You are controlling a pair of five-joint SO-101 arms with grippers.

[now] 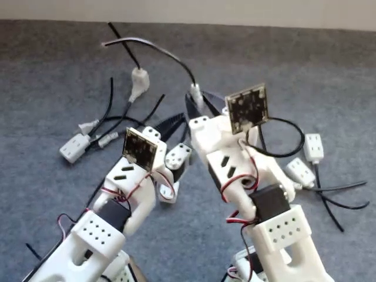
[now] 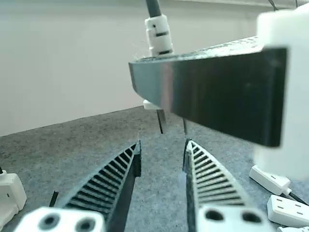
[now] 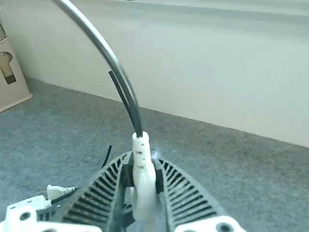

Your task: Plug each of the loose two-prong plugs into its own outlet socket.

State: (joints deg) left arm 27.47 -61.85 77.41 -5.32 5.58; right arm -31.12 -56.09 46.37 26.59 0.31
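Grey, carpet-like fabric covers the tabletop (image 1: 53,70), and white plugs, outlet sockets and dark cords lie scattered over it. The right gripper (image 1: 198,101) is raised above the middle of the tabletop, its jaws clamped on the body of a white two-prong plug (image 1: 195,93). In the right wrist view the black ribbed jaws press against both sides of this plug, whose black cord (image 3: 104,53) arcs up and away from its strain relief. In the left wrist view the plug's two prongs (image 2: 161,121) point down below the right gripper, clear of the tabletop.

The left gripper (image 1: 175,122) sits just beside the right one and lower, its jaws apart and holding nothing. In its own wrist view the prongs hang just beyond the gap between its tips.

A second white plug (image 1: 139,82) lies loose farther back on the left side, its black cord (image 1: 117,120) trailing toward the arms. Nearer that side's edge rests a white outlet socket (image 1: 74,147), with a smaller loose plug (image 1: 88,126) just beside it. Two more outlet sockets (image 1: 313,147) (image 1: 301,171) lie near each other on the right side, black cords running from them.
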